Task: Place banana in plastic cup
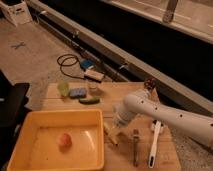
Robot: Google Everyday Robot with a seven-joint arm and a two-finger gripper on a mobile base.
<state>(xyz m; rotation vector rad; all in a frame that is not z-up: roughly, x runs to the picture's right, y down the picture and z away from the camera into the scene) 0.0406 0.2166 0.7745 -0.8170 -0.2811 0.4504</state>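
Observation:
The pale yellow banana [110, 134] lies on the wooden table [110, 97] just right of the yellow tub, slanting down to the right. My gripper [115, 132] hangs from the white arm [165, 116] and is down right at the banana, its tip touching or just above it. The light green plastic cup [63, 88] stands at the table's back left, next to the blue sponge [78, 92], well away from the gripper.
A big yellow tub [20, 150] with an orange ball [64, 139] fills the front left. A dark green cucumber [89, 100] and a small clear jar [92, 86] are at the back. A fork [135, 146] and a white-handled brush [154, 143] lie front right.

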